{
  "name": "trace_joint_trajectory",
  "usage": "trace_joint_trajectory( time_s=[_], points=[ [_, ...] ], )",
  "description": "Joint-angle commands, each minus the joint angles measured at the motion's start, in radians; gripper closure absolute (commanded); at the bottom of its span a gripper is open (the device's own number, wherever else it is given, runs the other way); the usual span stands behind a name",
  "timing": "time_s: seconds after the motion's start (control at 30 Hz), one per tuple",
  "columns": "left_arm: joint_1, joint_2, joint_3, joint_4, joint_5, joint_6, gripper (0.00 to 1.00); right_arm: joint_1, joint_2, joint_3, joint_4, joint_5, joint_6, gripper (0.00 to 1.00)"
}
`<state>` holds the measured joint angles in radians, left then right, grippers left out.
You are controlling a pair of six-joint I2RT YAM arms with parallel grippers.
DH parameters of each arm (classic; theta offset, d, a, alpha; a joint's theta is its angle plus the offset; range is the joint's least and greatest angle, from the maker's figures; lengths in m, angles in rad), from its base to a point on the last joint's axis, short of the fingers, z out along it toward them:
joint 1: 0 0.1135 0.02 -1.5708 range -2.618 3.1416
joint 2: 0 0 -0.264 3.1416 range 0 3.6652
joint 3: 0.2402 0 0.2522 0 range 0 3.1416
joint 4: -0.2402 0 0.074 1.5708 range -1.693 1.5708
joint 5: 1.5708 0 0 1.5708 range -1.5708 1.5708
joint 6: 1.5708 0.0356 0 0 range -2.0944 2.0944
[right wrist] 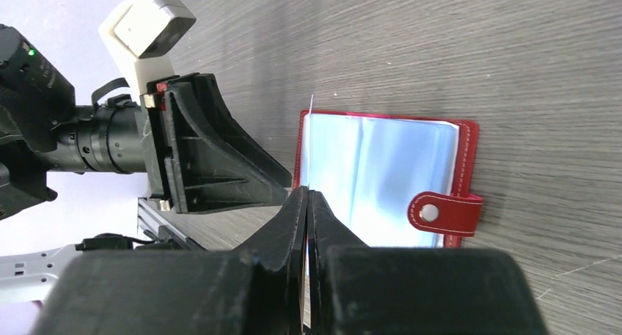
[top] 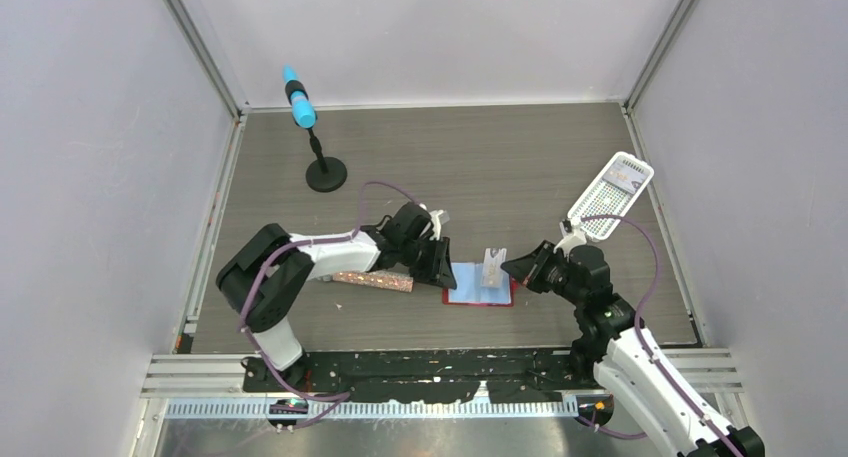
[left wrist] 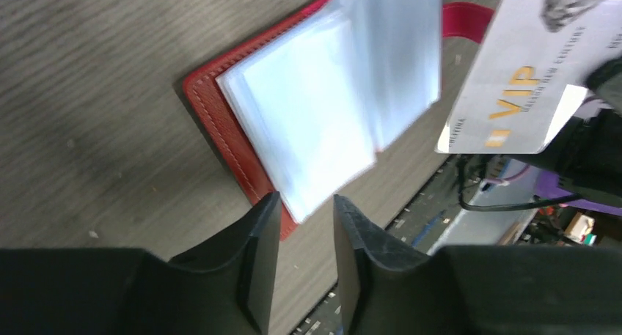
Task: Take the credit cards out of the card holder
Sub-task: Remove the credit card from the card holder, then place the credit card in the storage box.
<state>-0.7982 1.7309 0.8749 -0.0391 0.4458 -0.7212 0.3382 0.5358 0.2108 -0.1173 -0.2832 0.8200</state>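
Red wallet [top: 468, 287] is laid open on the grey wooden table [top: 500, 157], pale blue sleeves up, between the two grippers. A white card [left wrist: 524, 86] is pinched upright by the right gripper [right wrist: 307, 193], its fingers pressed together on it, above the wallet. The left gripper [left wrist: 306, 203] is held at the wallet's left edge, fingers slightly spread, nothing between them. A glittery tube [top: 373, 280] is seen just beside it; a white basket [top: 595, 212] and a blue-topped stand [top: 302, 102] are set farther back.

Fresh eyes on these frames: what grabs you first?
The red card holder lies open in the middle of the table. Above it the right gripper is shut on a white VIP card, held upright on edge. The left gripper hovers open at the holder's edge.
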Motion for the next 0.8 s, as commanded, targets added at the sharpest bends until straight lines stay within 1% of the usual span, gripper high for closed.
trace_joint_trajectory(
  time_s=[0.0, 0.1, 0.23, 0.37, 0.53, 0.63, 0.67, 0.77],
  points=[
    [-0.003, -0.139, 0.056, -0.065, 0.019, 0.025, 0.6, -0.003, -0.036, 0.042, 0.044, -0.062, 0.034, 0.95],
    [-0.003, -0.204, 0.054, -0.055, 0.037, 0.008, 0.53, -0.002, -0.065, 0.029, 0.084, -0.094, 0.073, 0.95],
    [-0.003, -0.267, 0.0, 0.092, 0.101, -0.078, 0.47, -0.002, -0.099, 0.011, 0.156, -0.133, 0.126, 0.95],
    [-0.004, -0.286, -0.046, 0.249, 0.163, -0.168, 0.44, -0.002, -0.125, -0.019, 0.266, -0.18, 0.205, 0.95],
    [-0.004, -0.275, -0.07, 0.339, 0.19, -0.216, 0.43, -0.002, -0.144, -0.057, 0.351, -0.216, 0.276, 0.95],
    [-0.004, -0.26, -0.085, 0.398, 0.211, -0.247, 0.43, -0.002, -0.154, -0.08, 0.377, -0.223, 0.296, 0.95],
    [-0.004, -0.255, -0.093, 0.428, 0.219, -0.264, 0.45, -0.002, -0.157, -0.089, 0.384, -0.224, 0.305, 0.95],
    [-0.004, -0.234, -0.117, 0.536, 0.25, -0.321, 0.59, -0.002, -0.161, -0.105, 0.404, -0.229, 0.312, 0.95]
  ],
)
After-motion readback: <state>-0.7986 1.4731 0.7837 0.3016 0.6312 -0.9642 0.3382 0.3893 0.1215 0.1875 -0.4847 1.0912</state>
